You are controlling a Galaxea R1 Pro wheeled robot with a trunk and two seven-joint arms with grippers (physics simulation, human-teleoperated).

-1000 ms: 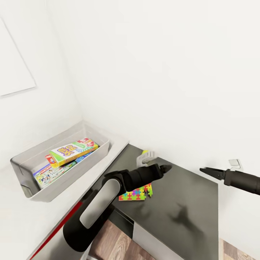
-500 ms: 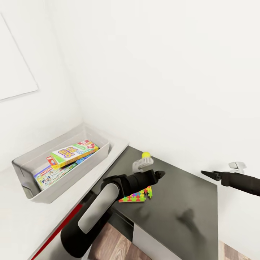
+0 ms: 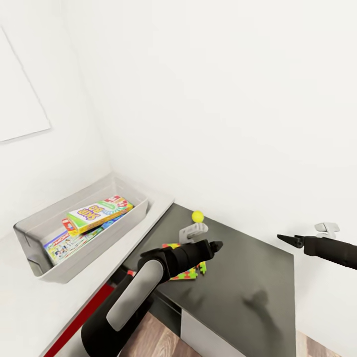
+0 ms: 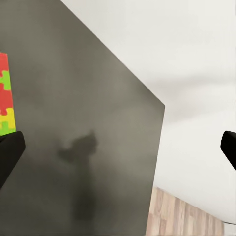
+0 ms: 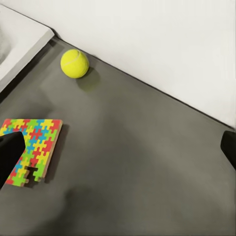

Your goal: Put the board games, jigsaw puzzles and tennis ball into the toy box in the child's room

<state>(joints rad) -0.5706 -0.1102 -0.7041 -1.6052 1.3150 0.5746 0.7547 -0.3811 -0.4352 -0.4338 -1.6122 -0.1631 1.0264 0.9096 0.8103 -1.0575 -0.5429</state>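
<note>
Head view: the bin [image 3: 29,233] sits on the light part of the desk [image 3: 144,218], with the SKIP BO box [image 3: 96,213] lying on top of two other game boxes [image 3: 62,245] inside it. On the dark wing [image 3: 243,277] beside the bin, the ball [image 3: 198,216] rests near the wall, clear of the arm now, where a second ago it was half hidden behind it. The puzzle [image 3: 191,271] lies between the ball and the wing's front edge, mostly covered by the left arm, which has drawn back and risen a little. The left gripper [image 3: 216,245] points away from the bin, over the wing; how far it is open cannot be told here. The right gripper [image 3: 286,240] hangs past the wing's far side, its tips wide apart and holding nothing, little changed since the earlier frames.

Left wrist view: the fingertips [image 4: 10,155] stand wide apart with nothing between them, above the wing [image 4: 88,123]; a puzzle [image 4: 6,96] edge shows beside one tip.

Right wrist view: the fingertips [image 5: 11,152] look spread and empty. The ball [image 5: 74,63] lies on the wing [image 5: 147,162] near the wall, apart from the puzzle [image 5: 30,147].
</note>
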